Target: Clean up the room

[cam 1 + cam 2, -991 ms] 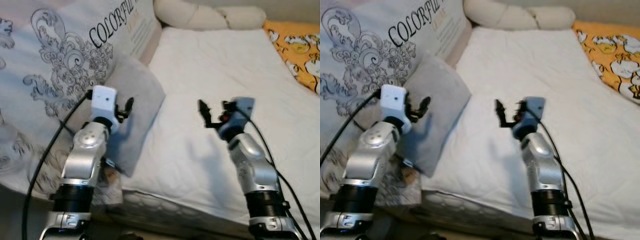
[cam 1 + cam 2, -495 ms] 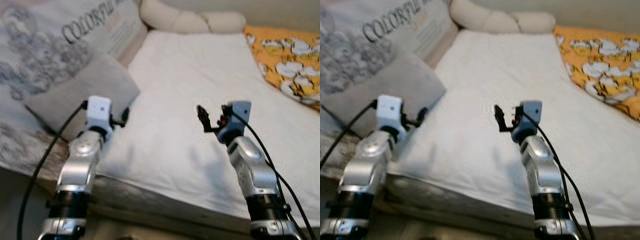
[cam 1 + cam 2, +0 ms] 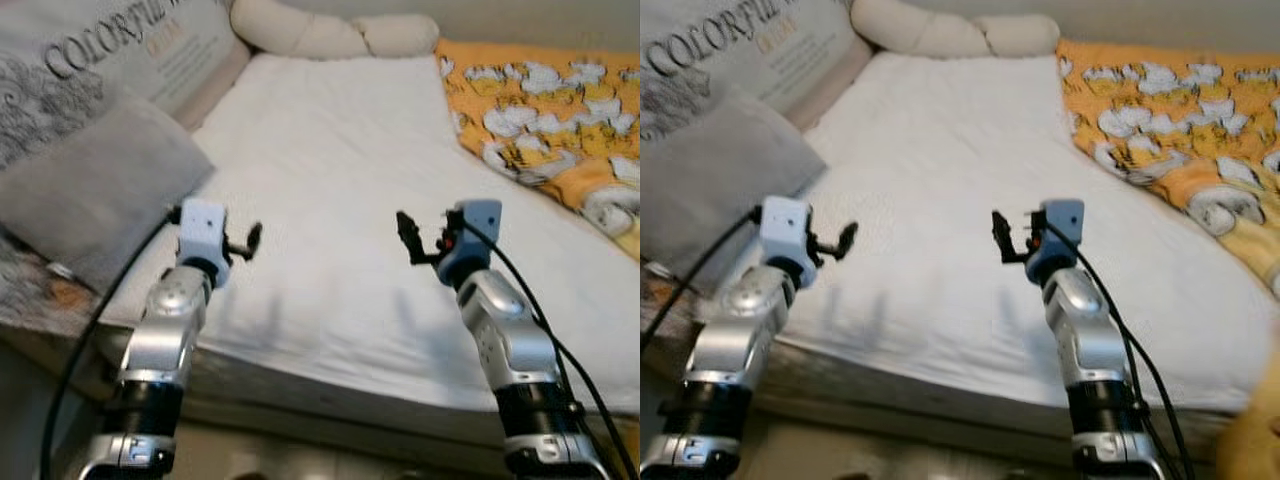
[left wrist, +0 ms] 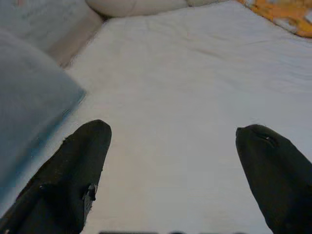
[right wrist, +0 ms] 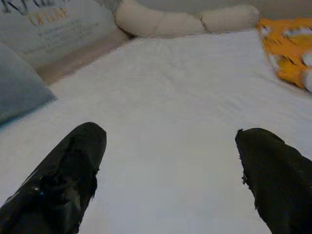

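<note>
I see both arms raised over the white bed (image 3: 330, 180). My left gripper (image 4: 173, 170) has its fingers spread wide, holding nothing; my right gripper (image 5: 170, 170) likewise, wide and empty. The grey pillow (image 3: 85, 195) lies at ten o'clock, the orange blanket (image 3: 550, 120) at two o'clock

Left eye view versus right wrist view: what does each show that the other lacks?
Left eye view: both silver arms, with the left end effector over the bed's near part. Right wrist view: the right end effector up close, fingers wide apart, nothing between. Shared: white sheet, grey pillow, cream bolster, orange blanket, lettered quilt.
</note>
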You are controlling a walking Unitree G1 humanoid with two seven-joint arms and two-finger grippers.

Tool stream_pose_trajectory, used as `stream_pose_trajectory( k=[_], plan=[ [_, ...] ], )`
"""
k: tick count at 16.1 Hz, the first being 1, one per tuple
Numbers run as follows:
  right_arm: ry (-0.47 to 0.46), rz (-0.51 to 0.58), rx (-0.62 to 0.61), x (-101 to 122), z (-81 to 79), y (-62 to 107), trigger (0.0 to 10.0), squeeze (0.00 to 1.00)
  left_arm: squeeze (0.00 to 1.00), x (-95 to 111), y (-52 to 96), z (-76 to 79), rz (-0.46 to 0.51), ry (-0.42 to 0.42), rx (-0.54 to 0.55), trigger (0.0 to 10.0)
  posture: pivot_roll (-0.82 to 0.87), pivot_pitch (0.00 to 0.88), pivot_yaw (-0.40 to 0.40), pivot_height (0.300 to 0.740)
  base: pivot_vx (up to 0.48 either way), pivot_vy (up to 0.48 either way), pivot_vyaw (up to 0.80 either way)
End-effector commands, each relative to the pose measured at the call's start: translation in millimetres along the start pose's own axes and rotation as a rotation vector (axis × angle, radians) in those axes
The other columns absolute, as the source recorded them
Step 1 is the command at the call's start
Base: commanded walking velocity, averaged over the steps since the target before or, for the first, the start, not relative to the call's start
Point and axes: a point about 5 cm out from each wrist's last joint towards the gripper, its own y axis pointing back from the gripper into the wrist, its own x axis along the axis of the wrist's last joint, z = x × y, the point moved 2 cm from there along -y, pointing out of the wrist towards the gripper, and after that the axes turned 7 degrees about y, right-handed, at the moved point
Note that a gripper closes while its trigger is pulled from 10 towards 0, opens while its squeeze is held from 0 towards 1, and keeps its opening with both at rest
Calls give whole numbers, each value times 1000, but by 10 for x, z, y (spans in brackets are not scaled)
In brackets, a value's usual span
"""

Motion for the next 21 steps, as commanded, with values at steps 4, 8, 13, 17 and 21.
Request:
stream_pose_trajectory(
  k=[4, 8, 13, 17, 21],
  plan=[
    [27, -14, -10, -26, 0, -3, 10000, 1000, 1000, 16, -16, 10, 5, -4, 1, 10000, -70, 0, 72, 740, 0, -480, 0],
    [40, -18, -11, -51, 30, 6, 10000, 1000, 1000, -8, -11, 42, 0, -3, -7, 10000, -62, 0, 71, 740, 0, -480, 0],
    [46, -24, -13, -67, 43, 6, 10000, 1000, 1000, -11, -13, 42, -4, -7, -12, 10000, -61, 0, 72, 740, 0, -480, 0],
    [41, -28, -24, -85, 55, 5, 10000, 1000, 1000, -16, -16, 50, -6, -13, -14, 10000, -59, 0, 72, 740, 0, -480, 0],
    [54, -36, -16, -104, 33, 5, 10000, 824, 1000, -35, -22, 29, -21, -3, 5, 10000, -59, 0, 72, 740, 0, -240, 0]
  ],
)
